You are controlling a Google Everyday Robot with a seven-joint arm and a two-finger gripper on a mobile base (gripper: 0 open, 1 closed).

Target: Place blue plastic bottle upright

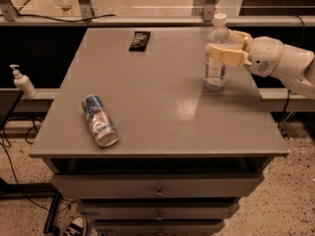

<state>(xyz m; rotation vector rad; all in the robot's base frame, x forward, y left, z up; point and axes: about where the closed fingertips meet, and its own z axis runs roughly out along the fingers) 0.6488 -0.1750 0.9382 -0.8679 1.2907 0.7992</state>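
The blue plastic bottle [215, 73] is clear with a white cap and a blue-and-white label. It stands upright on the grey table [162, 97], near the right edge toward the back. My gripper [219, 44] reaches in from the right and its two tan fingers [225, 54] are open around the bottle's upper body, one in front and one behind. The white arm runs off the right side of the view.
A blue and silver drink can [100, 120] lies on its side at the table's front left. A black flat object [139, 40] lies at the back centre. A white pump bottle [22, 81] stands on a ledge left of the table. Drawers sit below the tabletop.
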